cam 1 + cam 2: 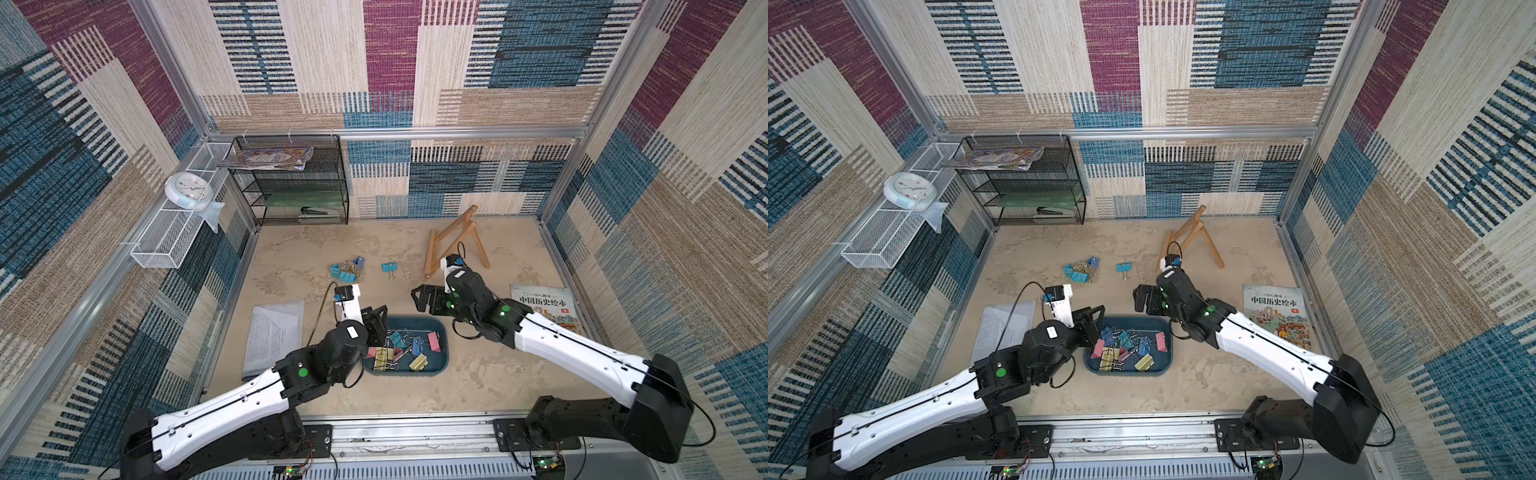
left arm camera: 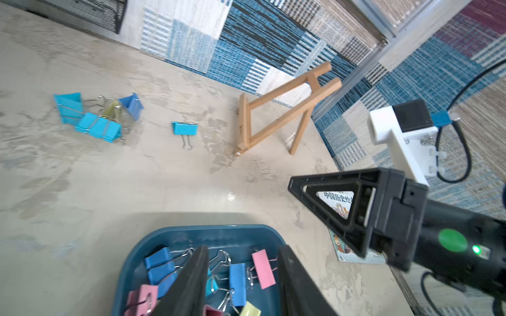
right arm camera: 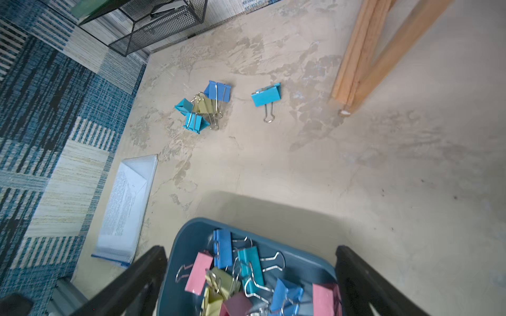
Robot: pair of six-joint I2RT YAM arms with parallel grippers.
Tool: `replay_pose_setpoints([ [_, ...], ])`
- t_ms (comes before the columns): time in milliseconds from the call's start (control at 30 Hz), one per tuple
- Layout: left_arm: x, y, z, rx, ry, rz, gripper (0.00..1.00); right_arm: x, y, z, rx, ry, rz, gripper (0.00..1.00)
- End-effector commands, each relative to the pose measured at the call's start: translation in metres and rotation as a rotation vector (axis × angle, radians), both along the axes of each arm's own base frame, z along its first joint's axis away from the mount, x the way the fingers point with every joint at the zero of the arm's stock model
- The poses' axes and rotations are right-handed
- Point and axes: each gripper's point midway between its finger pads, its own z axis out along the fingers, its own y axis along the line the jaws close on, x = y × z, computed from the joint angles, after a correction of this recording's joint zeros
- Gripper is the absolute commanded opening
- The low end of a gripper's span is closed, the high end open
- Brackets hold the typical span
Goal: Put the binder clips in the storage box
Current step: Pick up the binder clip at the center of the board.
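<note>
The dark teal storage box point(image 1: 443, 332) point(image 1: 1168, 328) holds several pink, yellow and blue binder clips point(image 1: 409, 349) point(image 1: 1129, 345). My left gripper point(image 1: 379, 328) point(image 2: 243, 249) hangs over the box's left end, open, with nothing between its fingers. My right gripper point(image 1: 428, 299) point(image 3: 250, 250) hovers over the box's far right corner, open wide and empty. Farther back on the table lies a cluster of blue and yellow clips point(image 1: 347, 270) point(image 3: 204, 105). A single light blue clip point(image 1: 389, 267) point(image 2: 184, 128) lies to the right of the cluster.
A wooden easel point(image 1: 453, 245) stands at the back right. A picture book point(image 1: 544, 307) lies right of the box and a sleeve of printed sheets point(image 1: 274, 336) lies left of it. A black mesh rack point(image 1: 291, 183) and a white wire basket point(image 1: 166, 237) line the back left.
</note>
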Motion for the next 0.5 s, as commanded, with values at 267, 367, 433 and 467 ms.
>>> replay_pose_setpoints([
  [267, -0.039, 0.058, -0.046, 0.034, 0.170, 0.025, 0.95, 0.095, 0.050, -0.043, -0.056, 0.145, -0.076, 0.95],
  [367, -0.041, 0.060, -0.050, 0.016, 0.170, 0.022, 0.99, 0.115, 0.063, -0.056, -0.035, 0.183, -0.134, 0.95],
  [433, -0.042, 0.060, -0.052, 0.026, 0.179, 0.020, 0.99, 0.126, 0.067, -0.069, -0.036, 0.214, -0.173, 0.95],
  [467, -0.043, 0.061, -0.053, 0.034, 0.184, 0.019, 0.99, 0.131, 0.070, -0.076, -0.031, 0.230, -0.184, 0.95],
])
